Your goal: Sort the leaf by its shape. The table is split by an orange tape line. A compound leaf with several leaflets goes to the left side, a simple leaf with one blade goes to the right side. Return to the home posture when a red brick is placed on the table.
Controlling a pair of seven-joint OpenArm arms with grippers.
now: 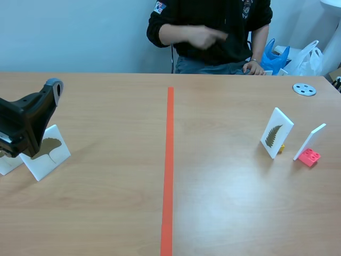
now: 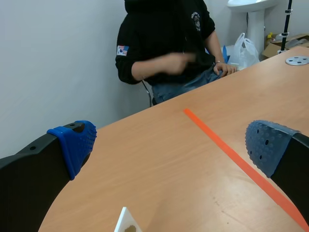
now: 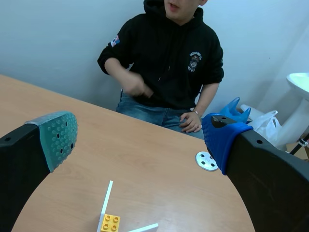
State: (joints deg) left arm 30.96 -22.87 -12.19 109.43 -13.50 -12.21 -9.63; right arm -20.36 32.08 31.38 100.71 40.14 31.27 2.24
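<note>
Gaping wide in its own wrist view, the left hand (image 2: 171, 140) has its blue pads (image 2: 73, 142) far apart and grips nothing. Just under it, between the fingers, shows the top corner of a white fan-leaf card (image 2: 126, 223). In the scene view this hand sits at the middle left of the frame, directly over that card (image 1: 49, 152), which stands tilted on the bench (image 1: 106, 213) and bears one brownish fan-shaped blade. A second white card (image 1: 8, 163) peeks out at the frame's left edge, just beside the first.

The right hand (image 3: 140, 140) is spread just as wide and holds nothing, one pad grey-green (image 3: 59, 137) and the other blue. Under it stand an edge-on white card (image 3: 105, 203) and a yellow brick (image 3: 110, 223) touching its foot.

The orange tape line (image 1: 170, 160) runs down the middle of the scene view. At the middle right of the frame, the fern card (image 1: 276, 132) stands upright, showing a frond of many leaflets, with the yellow brick at its base. Just to its right, a plain white card (image 1: 310, 141) leans, with a red brick (image 1: 309, 157) at its foot. A grey disc (image 1: 304, 89) lies at the upper right. A person (image 1: 213, 26) in a black hoodie sits across the bench at the top.
</note>
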